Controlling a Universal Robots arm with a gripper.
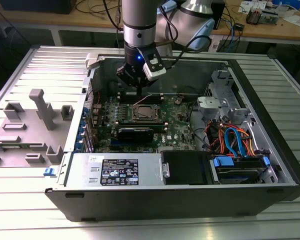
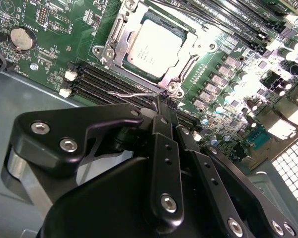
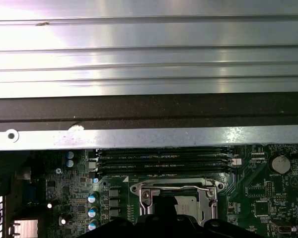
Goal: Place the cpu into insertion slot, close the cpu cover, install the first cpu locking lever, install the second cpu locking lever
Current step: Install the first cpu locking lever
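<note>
one cpu (image 2: 154, 47), one cpu cover (image 2: 117, 35), one gripper (image 2: 163, 99)

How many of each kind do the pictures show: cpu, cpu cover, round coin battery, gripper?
cpu: 1
cpu cover: 1
round coin battery: 1
gripper: 1
Total: 4

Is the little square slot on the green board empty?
No, in the second wrist view the silver cpu sits in it, with the metal cpu cover lying down around it.
</note>
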